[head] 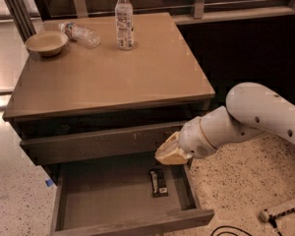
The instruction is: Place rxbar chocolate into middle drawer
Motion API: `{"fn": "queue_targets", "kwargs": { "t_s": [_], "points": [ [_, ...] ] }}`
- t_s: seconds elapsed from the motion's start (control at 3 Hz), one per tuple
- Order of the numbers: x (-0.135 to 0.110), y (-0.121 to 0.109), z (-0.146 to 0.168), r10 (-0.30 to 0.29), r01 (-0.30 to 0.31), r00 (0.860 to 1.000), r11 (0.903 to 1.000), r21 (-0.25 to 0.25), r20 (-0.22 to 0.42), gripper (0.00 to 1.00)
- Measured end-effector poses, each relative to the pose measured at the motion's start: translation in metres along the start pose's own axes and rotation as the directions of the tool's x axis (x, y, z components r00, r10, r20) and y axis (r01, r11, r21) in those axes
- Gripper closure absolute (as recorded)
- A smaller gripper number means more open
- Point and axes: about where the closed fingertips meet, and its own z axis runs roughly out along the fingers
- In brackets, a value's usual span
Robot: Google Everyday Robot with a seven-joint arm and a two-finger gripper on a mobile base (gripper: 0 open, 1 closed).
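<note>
The rxbar chocolate [158,182], a small flat black bar with pale print, lies flat on the floor of the open middle drawer [103,193], towards its right side. My gripper [168,153] hangs just above the bar, over the drawer's right rear part, below the front of the drawer above. The bar lies free of the gripper. The white arm [255,119] reaches in from the right.
On the cabinet top [113,73] stand an upright water bottle [124,19], a bottle lying on its side [81,33] and a tan bowl [46,42]. The upper drawer front [98,142] is slightly out. A small tool [282,211] lies on the speckled floor.
</note>
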Motion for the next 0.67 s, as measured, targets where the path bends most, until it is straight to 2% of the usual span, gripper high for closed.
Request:
{"fn": "queue_targets", "kwargs": {
  "t_s": [0.33, 0.67],
  "points": [
    [0.0005, 0.0001, 0.0008, 0.002, -0.002, 1.0, 1.0, -0.003, 0.001, 1.0],
    [0.0005, 0.0001, 0.0008, 0.002, -0.002, 1.0, 1.0, -0.003, 0.001, 0.81]
  ]
}}
